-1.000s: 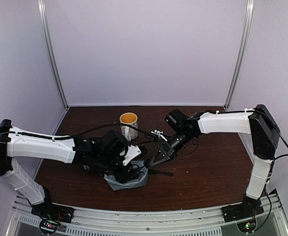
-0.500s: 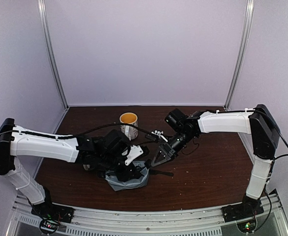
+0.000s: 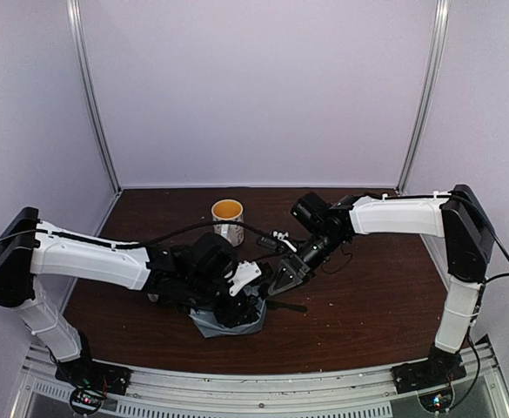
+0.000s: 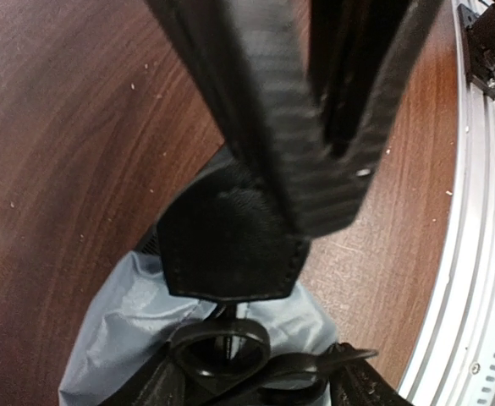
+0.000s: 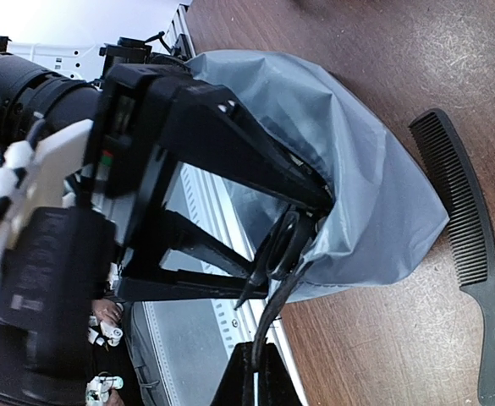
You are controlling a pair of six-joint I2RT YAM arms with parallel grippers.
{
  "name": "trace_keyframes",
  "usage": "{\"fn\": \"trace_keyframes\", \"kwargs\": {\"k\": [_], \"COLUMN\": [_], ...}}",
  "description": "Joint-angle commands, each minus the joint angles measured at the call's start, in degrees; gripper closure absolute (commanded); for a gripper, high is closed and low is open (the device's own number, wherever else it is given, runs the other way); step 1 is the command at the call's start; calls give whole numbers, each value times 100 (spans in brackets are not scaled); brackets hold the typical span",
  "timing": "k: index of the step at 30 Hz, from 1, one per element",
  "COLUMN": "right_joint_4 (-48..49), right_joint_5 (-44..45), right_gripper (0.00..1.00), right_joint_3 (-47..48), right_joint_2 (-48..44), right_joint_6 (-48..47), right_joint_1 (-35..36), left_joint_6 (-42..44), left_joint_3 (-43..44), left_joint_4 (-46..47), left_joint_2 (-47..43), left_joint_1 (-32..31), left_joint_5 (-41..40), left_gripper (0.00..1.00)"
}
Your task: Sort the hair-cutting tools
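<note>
Scissors [image 4: 264, 364] with black handle loops sit in the open mouth of the grey pouch [image 5: 374, 169], which lies on the table [image 3: 367, 313] near its front edge, between the two arms. The loops show at the pouch's dark rim, just under a black stitched flap [image 4: 230, 245] at the opening.

The left fingers [image 4: 272, 127] reach down to the scissor loops. In the left wrist view they stand well apart, with the loops between them. In the right wrist view black bars of the same arm stand apart on either side of the scissor loops. I cannot tell whether these fingers are holding the loops or merely sitting at the opening.

The right fingers [image 5: 239, 385] are pressed together on a thin dark strip [image 5: 277, 313] that curves up from them to the pouch mouth, beside the scissor loops. Whether that strip belongs to the pouch or to the scissors cannot be made out.

The long black comb [image 5: 463, 245] lies flat on the table just beside the pouch's bulging side, on the right arm's side, teeth toward the fabric. A cream mug [image 3: 228, 218] stands upright well behind the pouch, toward the back of the table.
</note>
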Motion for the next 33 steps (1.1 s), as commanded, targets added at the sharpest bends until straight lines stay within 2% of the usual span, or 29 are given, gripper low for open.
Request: {"fn": "trace_keyframes", "kwargs": {"k": [1,4,11,15,25,30,33], "right_joint_4": [-125,-149,-226,-312,-480,-526,-486], "right_joint_5": [113,129,192,306,309,261,40], "right_gripper": [99,99,100,100,100,100,100], "right_joint_3": [128,122,160,165,236,249,190], "right_joint_2": [-231,-247,-217,-257,-354,-385,-426], "right_joint_6": [-190,-215,-300,-424,-693,-759,-764], "right_joint_1": [40,41,52,73,165,176,186], "left_joint_6": [-76,-84,-169,-203,103,81,-55], "left_joint_3": [18,-161,-390,-392,-85,3,-91], "left_joint_4": [171,109,-11,-107,-191,-193,-89], "left_joint_2": [124,-107,-669,-674,-95,23,86], "left_joint_1": [8,8,14,73,173,203,269], "left_joint_5": [-26,-114,-445,-229,1143,1100,1041], "left_gripper": [41,47,53,51,51,50,46]}}
